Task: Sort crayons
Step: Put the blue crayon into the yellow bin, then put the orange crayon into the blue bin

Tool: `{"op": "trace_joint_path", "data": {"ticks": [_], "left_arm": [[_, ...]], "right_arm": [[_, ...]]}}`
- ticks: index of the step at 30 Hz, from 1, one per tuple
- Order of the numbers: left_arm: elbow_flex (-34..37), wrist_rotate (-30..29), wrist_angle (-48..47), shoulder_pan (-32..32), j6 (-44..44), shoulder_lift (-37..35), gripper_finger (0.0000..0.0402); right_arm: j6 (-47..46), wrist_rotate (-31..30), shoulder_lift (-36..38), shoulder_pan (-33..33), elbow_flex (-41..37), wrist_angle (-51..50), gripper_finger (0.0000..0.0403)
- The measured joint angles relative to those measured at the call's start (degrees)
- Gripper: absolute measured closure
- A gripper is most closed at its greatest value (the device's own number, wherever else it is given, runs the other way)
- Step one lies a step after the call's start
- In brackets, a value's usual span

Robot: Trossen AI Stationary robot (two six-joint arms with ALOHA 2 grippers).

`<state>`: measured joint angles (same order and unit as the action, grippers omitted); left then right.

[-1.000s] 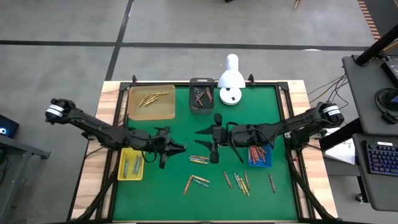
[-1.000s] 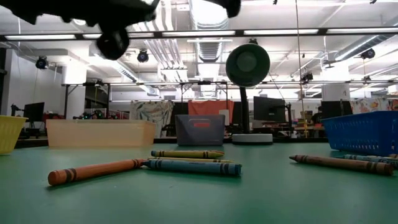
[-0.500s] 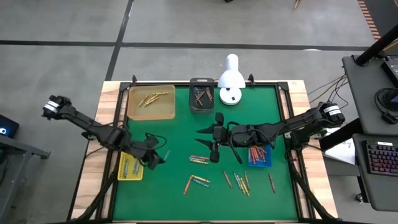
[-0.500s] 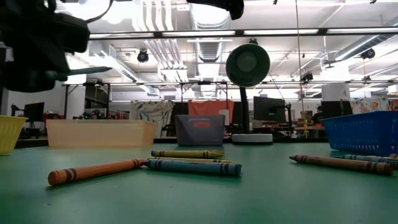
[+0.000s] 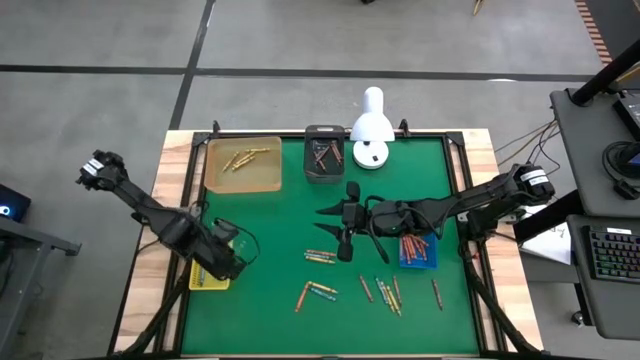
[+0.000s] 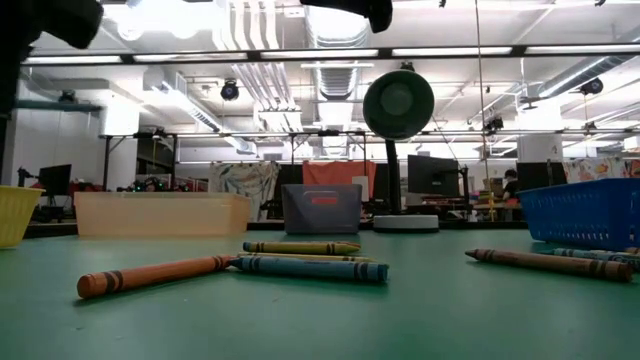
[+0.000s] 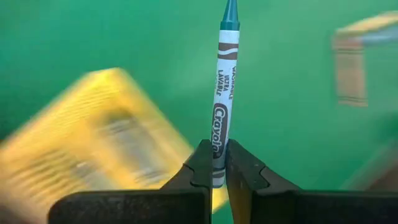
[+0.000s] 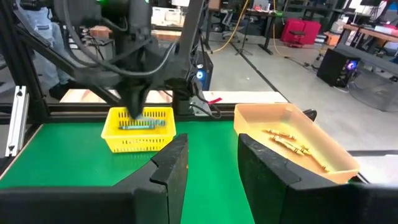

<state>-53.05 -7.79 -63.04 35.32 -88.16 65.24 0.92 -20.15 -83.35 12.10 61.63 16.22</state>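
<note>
From above, the left gripper [image 5: 228, 262] had swung from mid-table to over the yellow tray [image 5: 207, 272]. The right gripper [image 5: 343, 222] stayed above the loose crayons [image 5: 320, 257], fingers apart, holding nothing. At table level, the dark arm had shifted to the upper left edge. The left wrist showed fingers [image 7: 200, 168] pinching a teal crayon [image 7: 223, 99].

only readable text i can spot is on the teal-tipped crayon with the white paper wrapper [image 7: 222, 106] pinched in the left hand [image 7: 214, 177]: "crayola" in big letters running along the wrapper, with "ultra" and a blurry "washable" in small print above it. nothing else anywhere is legible, not even on the loose crayons.
</note>
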Motion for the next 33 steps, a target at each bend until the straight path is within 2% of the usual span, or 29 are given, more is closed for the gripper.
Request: {"op": "trace_joint_path", "data": {"ticks": [2, 5, 9, 15, 24, 33], "left_arm": [[-3.45, 0.94, -9.15, 0.70, -2.75, 3.08, 0.0402], [-5.11, 4.86, -16.11, 1.42, -4.86, 6.84, 0.0402], [-3.42, 10.73, -16.61, 1.38, -5.95, 10.34, 0.0402], [-2.30, 14.66, -16.64, 1.38, -4.48, 14.71, 0.0395], [-2.30, 15.98, -18.69, 1.38, -2.41, 18.39, 0.0361], [-3.18, 15.49, -18.89, 1.38, -1.23, 17.51, 0.0335]], "right_arm": [[-0.82, 0.05, -0.02, 0.01, 0.00, -0.72, 0.0273], [-0.94, 0.05, -0.17, 0.00, 0.00, -1.50, 0.0269], [-0.93, 0.09, -0.66, 0.00, 0.00, -1.51, 0.0268], [-0.93, 0.14, -0.87, 0.00, 0.00, -2.09, 0.0275], [-0.91, 0.14, -0.92, 0.00, 0.00, -2.51, 0.0264], [-0.95, 0.13, -0.92, 0.00, 0.00, -3.03, 0.0267]]}}
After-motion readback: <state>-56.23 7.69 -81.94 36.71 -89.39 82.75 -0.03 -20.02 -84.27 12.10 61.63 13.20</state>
